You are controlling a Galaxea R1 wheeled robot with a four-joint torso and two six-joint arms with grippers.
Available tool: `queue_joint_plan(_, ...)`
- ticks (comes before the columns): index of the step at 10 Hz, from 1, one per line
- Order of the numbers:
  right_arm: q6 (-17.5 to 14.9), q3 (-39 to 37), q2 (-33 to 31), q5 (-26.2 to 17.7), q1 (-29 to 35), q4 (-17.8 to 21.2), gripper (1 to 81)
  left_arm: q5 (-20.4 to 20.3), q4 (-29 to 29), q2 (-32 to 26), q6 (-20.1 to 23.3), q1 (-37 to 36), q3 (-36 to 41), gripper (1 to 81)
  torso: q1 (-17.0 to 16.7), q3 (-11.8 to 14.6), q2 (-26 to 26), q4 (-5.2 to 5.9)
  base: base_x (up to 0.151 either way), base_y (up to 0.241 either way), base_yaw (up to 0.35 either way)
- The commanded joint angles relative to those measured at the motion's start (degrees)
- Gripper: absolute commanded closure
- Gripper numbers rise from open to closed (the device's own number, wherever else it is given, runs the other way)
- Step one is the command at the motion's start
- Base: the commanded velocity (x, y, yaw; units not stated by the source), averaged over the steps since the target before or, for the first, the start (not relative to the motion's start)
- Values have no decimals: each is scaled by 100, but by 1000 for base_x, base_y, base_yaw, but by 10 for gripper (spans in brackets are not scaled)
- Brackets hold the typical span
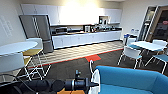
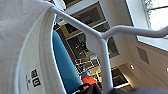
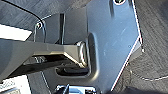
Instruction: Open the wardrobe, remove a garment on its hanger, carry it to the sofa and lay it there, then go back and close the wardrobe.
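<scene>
The blue sofa lies close at the lower right of the head view. My left arm reaches in from the lower left, and the left gripper is shut on the white hanger, whose hook stands up just left of the sofa's edge. The white garment hangs from it beside the sofa's near end. In the left wrist view the hanger runs close across the picture, with the garment's collar and label beside it and the sofa behind. The right wrist view shows dark carpet past the robot's own plate.
A white table with white chairs stands beyond the sofa. A round white table and high stools stand at the left. A red floor patch lies ahead, then a kitchen counter and fridge.
</scene>
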Motion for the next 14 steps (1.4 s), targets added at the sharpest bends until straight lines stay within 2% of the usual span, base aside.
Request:
queue_joint_plan(1, -7, 69, -59, -286, 128, 9, 10, -18, 127, -39, 36, -863, 278, 811, 5, -495, 0, 0, 0, 0, -338)
queue_joint_plan(4, -7, 69, -67, -259, 136, 0, 10, -18, 127, -39, 36, -863, 287, 811, 5, -842, -2, 0, 0, 0, -338)
queue_joint_plan(5, -7, 60, -67, -250, 136, 0, 10, -18, 127, -38, 36, -863, 305, 811, 5, -520, 0, 0, 0, 0, -338)
queue_joint_plan(6, -7, 61, -67, -241, 128, 0, 10, -18, 135, -38, 36, -863, 313, 811, 5, -684, 2, 0, 0, 0, -338)
queue_joint_plan(8, -7, 78, -67, -241, 128, 0, 10, -18, 144, -39, 37, -863, 322, 811, 10, -802, 4, 0, 0, 0, -338)
queue_joint_plan(9, -7, 87, -67, -249, 136, 0, 10, -18, 144, -39, 36, -863, 322, 811, 8, -802, 4, -554, 0, 0, -338)
queue_joint_plan(10, -7, 95, -67, -250, 145, 9, 10, -27, 144, -48, 36, -863, 331, 811, 10, -798, 4, -556, 0, 0, -338)
queue_joint_plan(11, -7, 95, -67, -250, 145, 0, 10, -27, 144, -48, 36, -871, 331, 811, 10, -796, 4, -155, 0, 0, -338)
queue_joint_plan(12, -7, 87, -67, -250, 154, 0, 10, -27, 144, -39, 36, -863, 322, 811, 10, -796, 4, -276, 0, 0, -338)
queue_joint_plan(13, -7, 87, -67, -259, 163, 0, 10, -27, 144, -48, 36, -863, 322, 811, 10, -798, 4, -345, 0, 0, -338)
queue_joint_plan(14, -7, 87, -67, -259, 172, 0, 10, -27, 144, -56, 36, -863, 322, 811, 10, -798, 4, -356, 0, 0, -338)
